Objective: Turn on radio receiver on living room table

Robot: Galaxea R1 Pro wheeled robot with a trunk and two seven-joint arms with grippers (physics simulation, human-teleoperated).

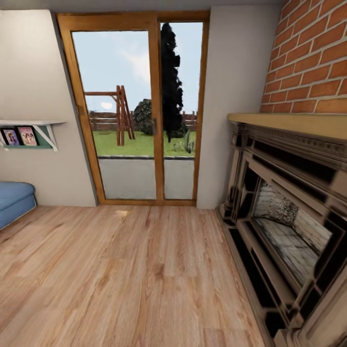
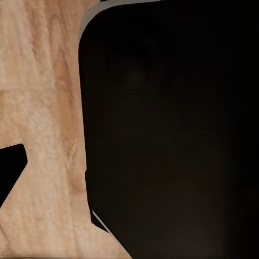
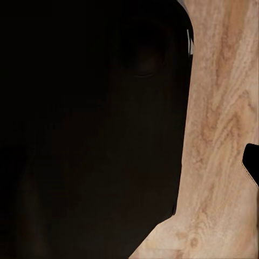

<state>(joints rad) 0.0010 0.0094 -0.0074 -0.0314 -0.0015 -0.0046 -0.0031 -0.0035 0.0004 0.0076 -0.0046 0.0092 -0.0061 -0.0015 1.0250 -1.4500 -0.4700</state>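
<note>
The head view looks down over the living room's light wood plank floor [image 1: 144, 279], which spreads from the near edge to the far wall. On the right stands a red brick chimney wall [image 1: 313, 58] above a dark ornate fireplace surround [image 1: 284, 231] with a tan wooden mantel shelf [image 1: 299, 123] and a grey stone firebox inside. In the middle of the far beige wall [image 1: 33, 77] is a tall glass sliding door with an orange-brown wooden frame [image 1: 155, 111]; through it show a grass lawn, a wooden swing frame, a rail fence and a tall dark cypress tree. At the left edge sits the rounded corner of a blue upholstered sofa [image 1: 14, 200], and above it a small white and green wall shelf [image 1: 36, 132] holding two framed photographs [image 1: 19, 136].

The radio receiver and the grey table are not among what these views take in.

In the left wrist view a large black rounded body [image 2: 172, 129] lies over the wood floor [image 2: 43, 108]; the right wrist view has a similar black body [image 3: 86, 129] beside the planks [image 3: 221, 135]. Whether either gripper is open or closed I cannot tell.
</note>
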